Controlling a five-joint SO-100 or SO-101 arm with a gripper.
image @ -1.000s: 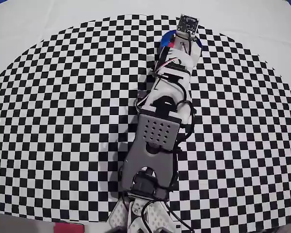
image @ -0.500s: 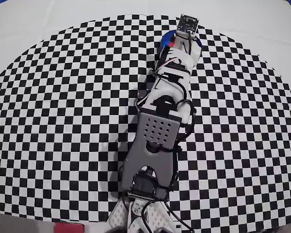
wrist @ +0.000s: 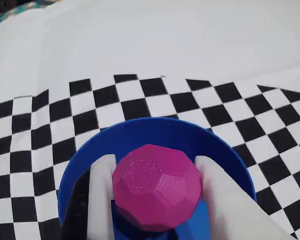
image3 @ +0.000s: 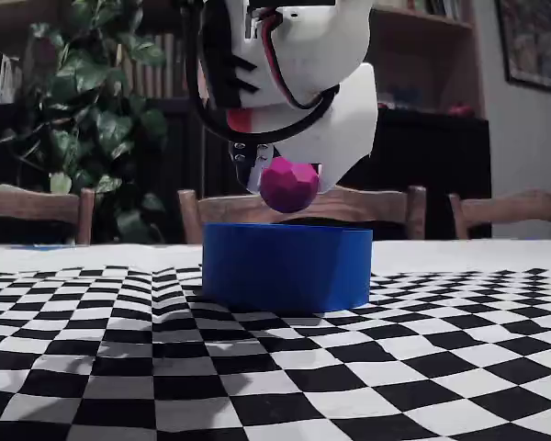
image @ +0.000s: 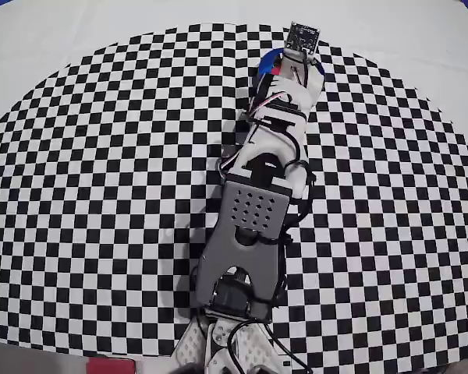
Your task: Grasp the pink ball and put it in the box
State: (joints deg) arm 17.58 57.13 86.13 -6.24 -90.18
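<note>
One pink ball in gripper, above one box

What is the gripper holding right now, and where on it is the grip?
The gripper holds the pink ball, one white finger pressed on each of its opposite sides, above the box.

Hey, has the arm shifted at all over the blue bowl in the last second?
No. In the overhead view the arm covers the same checker squares, and the same slivers of the blue bowl show beside it.
</note>
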